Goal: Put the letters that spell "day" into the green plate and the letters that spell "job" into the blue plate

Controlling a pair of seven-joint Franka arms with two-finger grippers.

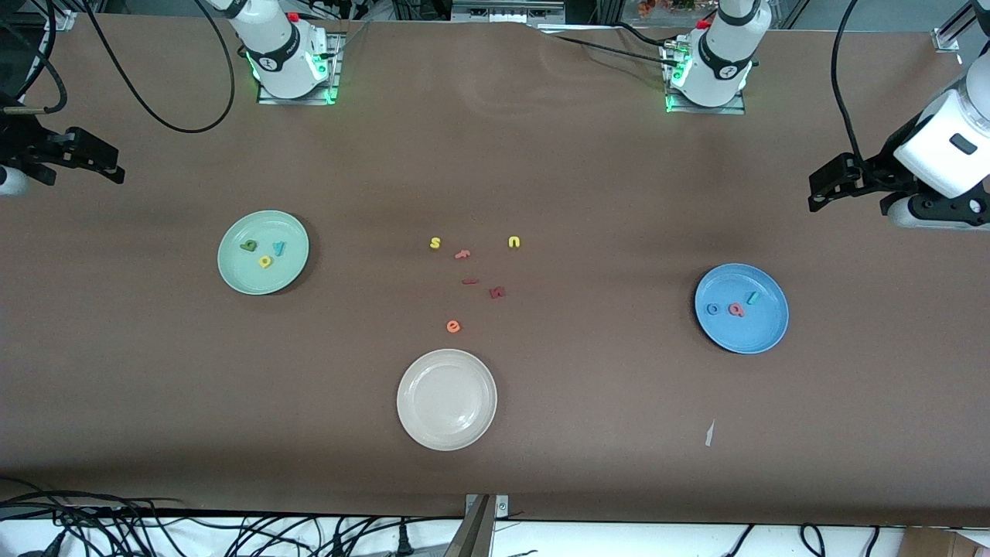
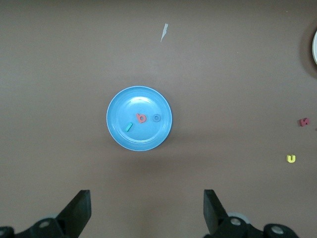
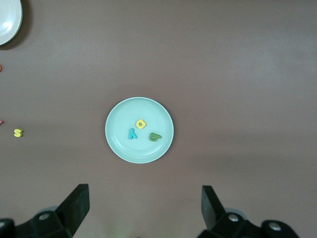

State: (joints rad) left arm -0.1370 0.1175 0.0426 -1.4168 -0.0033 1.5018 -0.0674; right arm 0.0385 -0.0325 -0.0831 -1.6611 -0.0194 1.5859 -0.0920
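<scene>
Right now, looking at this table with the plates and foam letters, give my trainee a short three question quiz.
1. True or false: the green plate holds three letters.
2. Multiple choice: which plate holds no letters? A. the blue plate B. the cream-white plate C. the green plate
3. Fill in: the left gripper and the right gripper both stand ____.

Key:
1. True: the dark green letter, yellow letter and teal y.
2. B
3. open, each with nothing held.
</scene>
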